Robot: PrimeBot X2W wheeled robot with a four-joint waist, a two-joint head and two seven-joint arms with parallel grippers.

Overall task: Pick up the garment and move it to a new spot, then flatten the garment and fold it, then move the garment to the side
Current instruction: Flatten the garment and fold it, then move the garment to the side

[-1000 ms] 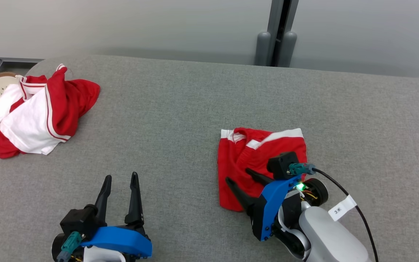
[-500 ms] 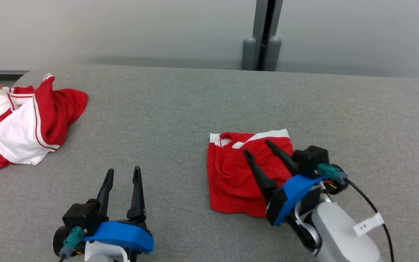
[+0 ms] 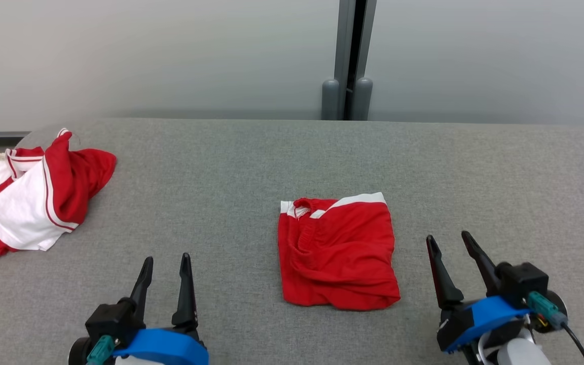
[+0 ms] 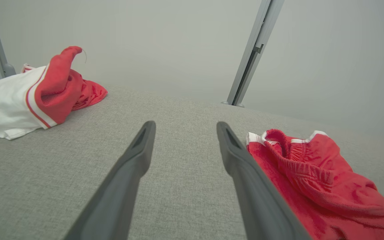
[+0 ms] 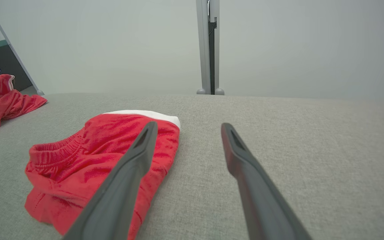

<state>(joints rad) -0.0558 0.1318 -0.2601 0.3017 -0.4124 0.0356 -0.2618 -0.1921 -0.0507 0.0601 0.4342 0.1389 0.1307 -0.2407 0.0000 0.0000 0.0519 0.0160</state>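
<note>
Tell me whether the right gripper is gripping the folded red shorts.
No, the right gripper stands open to the right of the folded red shorts, clear of the cloth.

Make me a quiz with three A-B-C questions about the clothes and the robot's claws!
1. Where is the folded red garment? A) on the floor B) on the grey table C) hanging in the air
2. How many garments are there? A) one B) two C) four
3. How are the left gripper and right gripper? A) both open, empty B) both shut C) both gripping cloth
Answers: 1B, it lies flat there; 2B, a crumpled red-and-white garment lies far left too; 3A, fingers stand apart with nothing between.
</note>
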